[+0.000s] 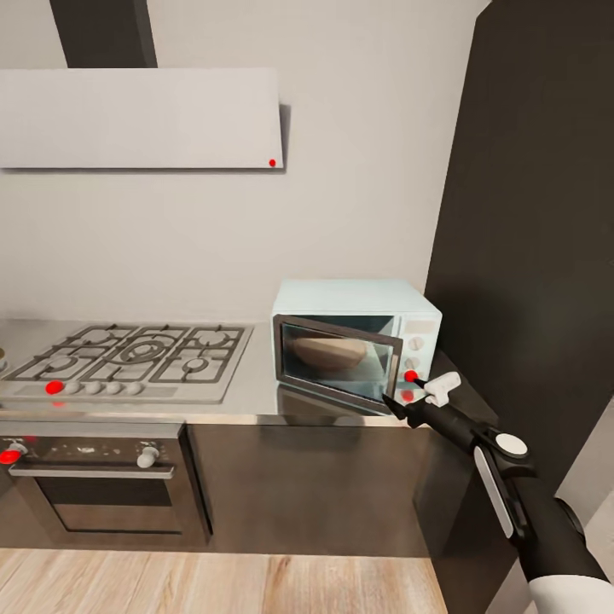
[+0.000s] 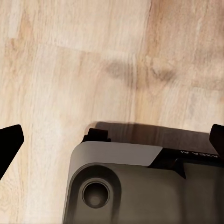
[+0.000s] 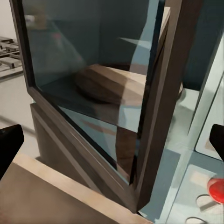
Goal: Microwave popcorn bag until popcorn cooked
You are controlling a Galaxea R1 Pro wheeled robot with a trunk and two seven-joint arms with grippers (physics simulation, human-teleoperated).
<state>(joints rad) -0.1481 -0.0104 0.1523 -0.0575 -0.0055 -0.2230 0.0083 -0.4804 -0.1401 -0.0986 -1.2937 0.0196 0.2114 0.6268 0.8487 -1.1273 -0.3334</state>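
Two dark fingertips of the right gripper stand wide apart, holding nothing, just in front of the free edge of the microwave's door. This glass door is partly open (hinged on its left side). Behind the glass the turntable plate sits inside the microwave, though through the tinted door it looks only like a tan, rounded shape. The microwave stands on the countertop, to the right of the hob. The left gripper hangs over the wood floor, its fingers also spread wide and empty.
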